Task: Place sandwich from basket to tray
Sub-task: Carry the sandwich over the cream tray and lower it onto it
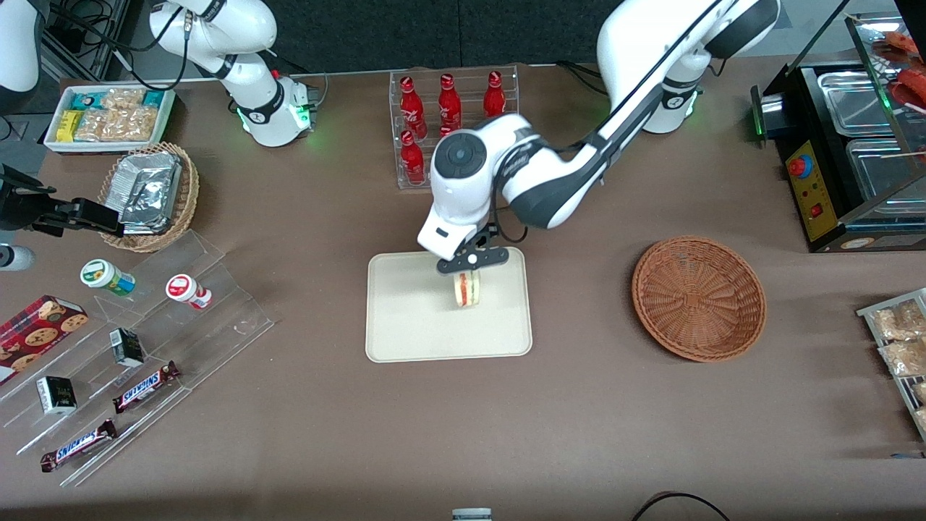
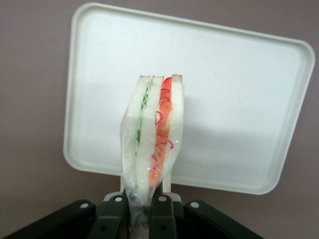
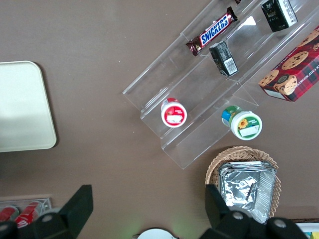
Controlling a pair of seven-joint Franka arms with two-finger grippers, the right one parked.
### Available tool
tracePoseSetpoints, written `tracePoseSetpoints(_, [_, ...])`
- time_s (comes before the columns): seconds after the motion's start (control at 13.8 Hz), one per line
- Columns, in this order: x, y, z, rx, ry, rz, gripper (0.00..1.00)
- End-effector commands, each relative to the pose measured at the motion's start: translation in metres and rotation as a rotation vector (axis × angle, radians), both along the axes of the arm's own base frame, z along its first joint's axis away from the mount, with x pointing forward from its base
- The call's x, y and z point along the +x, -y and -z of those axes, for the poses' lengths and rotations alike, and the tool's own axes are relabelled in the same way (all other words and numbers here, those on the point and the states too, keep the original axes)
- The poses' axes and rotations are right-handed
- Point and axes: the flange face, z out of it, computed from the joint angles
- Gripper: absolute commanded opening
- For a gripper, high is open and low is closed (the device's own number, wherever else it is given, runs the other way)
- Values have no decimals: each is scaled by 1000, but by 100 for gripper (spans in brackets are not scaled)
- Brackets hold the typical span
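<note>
Front view puts the sandwich [image 1: 468, 289] just right of centre in the frame, standing on edge over the tray [image 1: 405, 318], pinched from above by the working arm's hand [image 1: 470, 265]. From the wrist camera, the hand [image 2: 142, 199] has its two fingers [image 2: 160, 201] closed tight on the wrapped end of the sandwich [image 2: 152, 134], whose cut edge shows a green layer and a red-orange one between pale bread slices; whether it rests on the tray [image 2: 239, 89] or hangs just above it cannot be told. The cream tray lies flat on the brown surface [image 1: 579, 405] with nothing on it, unless the sandwich is. The basket [image 1: 699, 297], reddish-brown wicker, sits well apart at centre right, toward the working arm's end, holding nothing. A clear rack of red bottles [image 1: 448, 108] stands at upper centre, farther from the front camera than the tray. At upper left, a tan basket with foil packets [image 1: 150, 194] sits on the surface.
</note>
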Motion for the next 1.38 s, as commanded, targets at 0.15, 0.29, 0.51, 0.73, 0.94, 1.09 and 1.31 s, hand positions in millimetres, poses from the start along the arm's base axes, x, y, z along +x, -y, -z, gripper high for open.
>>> tracePoseSetpoints(0.15, [7, 17, 56, 10, 65, 49, 0])
tracePoseSetpoints(0.29, [8, 18, 68, 1, 62, 60, 0])
tracePoseSetpoints(0.51, [12, 20, 77, -7, 92, 71, 0])
tracePoseSetpoints(0.73, [16, 20, 78, -11, 93, 65, 0])
tracePoseSetpoints(0.94, [15, 19, 77, -6, 95, 69, 99])
tracePoseSetpoints(1.09, [18, 18, 66, -10, 100, 56, 100])
tracePoseSetpoints(1.31, [23, 5, -1, -11, 119, -14, 100])
